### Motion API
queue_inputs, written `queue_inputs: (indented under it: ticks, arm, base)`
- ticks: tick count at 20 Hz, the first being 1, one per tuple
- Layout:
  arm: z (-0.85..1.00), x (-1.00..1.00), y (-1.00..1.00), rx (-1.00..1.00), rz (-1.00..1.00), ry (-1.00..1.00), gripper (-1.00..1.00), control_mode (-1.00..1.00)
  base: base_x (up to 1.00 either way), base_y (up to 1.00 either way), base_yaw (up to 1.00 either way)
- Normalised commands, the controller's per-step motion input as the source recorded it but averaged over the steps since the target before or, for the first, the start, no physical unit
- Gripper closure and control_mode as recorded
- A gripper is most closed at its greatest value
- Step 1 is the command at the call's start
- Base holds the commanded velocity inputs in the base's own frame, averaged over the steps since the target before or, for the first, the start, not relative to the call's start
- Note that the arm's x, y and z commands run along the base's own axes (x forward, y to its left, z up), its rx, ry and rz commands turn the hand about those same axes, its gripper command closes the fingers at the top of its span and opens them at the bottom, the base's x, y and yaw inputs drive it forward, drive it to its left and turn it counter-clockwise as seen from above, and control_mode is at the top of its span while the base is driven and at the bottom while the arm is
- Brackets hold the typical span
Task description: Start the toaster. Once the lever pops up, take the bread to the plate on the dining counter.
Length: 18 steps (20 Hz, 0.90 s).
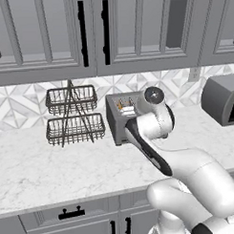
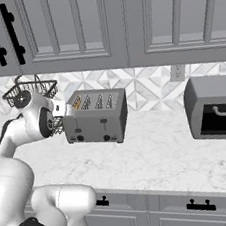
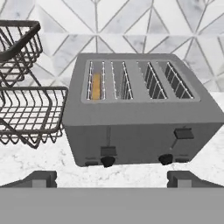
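The grey four-slot toaster (image 3: 140, 118) stands on the marble wall counter, straight ahead of my hand and a short way off. The bread (image 3: 96, 86), a tan slice, sits low in its leftmost slot. The left front lever (image 3: 108, 151) stands lower than the right lever (image 3: 183, 132). My gripper (image 3: 112, 179) is open, with nothing between the wide-apart fingertips (image 3: 41, 178). From the right base view my hand hovers just off the toaster (image 2: 96, 118), at its left front corner. The plate and the dining counter are out of view.
A two-tier black wire basket (image 1: 71, 115) stands close to the left of the toaster. A dark grey oven box (image 2: 218, 108) sits further right on the counter. Grey wall cabinets (image 1: 87, 34) hang above. Bare marble (image 2: 156, 159) lies in front.
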Motion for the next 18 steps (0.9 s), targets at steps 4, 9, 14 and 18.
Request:
queue_inputs:
  ticks: [4, 9, 14, 18]
  arm:
    - [0.83, -0.21, -0.31, 0.17, -0.06, 0.33, -1.0, -1.0]
    - [0.26, -0.32, -0.19, 0.03, -0.01, 0.14, -1.0, -1.0]
    - [0.03, -0.32, -0.25, 0.0, 0.0, 0.01, -1.0, -1.0]
    - [0.0, -0.2, -0.17, 0.0, 0.0, -0.02, -1.0, -1.0]
  base:
    - [0.0, 0.0, 0.0]
    - [0.0, 0.0, 0.0]
    - [0.0, 0.0, 0.0]
    - [0.0, 0.0, 0.0]
